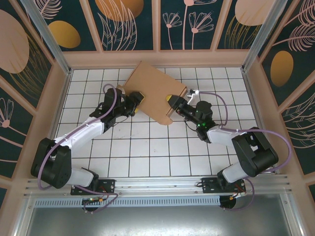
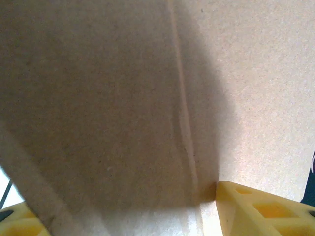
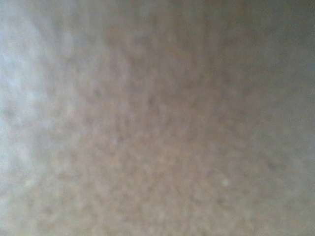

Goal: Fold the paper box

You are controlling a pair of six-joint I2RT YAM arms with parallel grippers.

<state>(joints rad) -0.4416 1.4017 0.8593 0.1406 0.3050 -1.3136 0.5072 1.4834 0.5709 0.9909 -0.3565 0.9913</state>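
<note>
Paper box (image 1: 155,91) is held up above the gridded white worktop (image 1: 147,147) toward 12 o'clock from centre. It is skewed, with one corner pointing to about 12 o'clock near the back wall. Left claw (image 1: 136,97) is at the box's 9 o'clock edge. In the left wrist view its yellow fingers (image 2: 261,211) stand wide apart with brown card between and over them. The jaws are parted, though whether they grip the card is unclear. A crease (image 2: 184,108) runs from 12 to 6 o'clock across that card. Right claw (image 1: 173,101) is at the box's 4 o'clock edge with a yellow tip against the card. It is part open; cannot tell whether it grips. The right wrist view gives blurred brown card at very close range.
</note>
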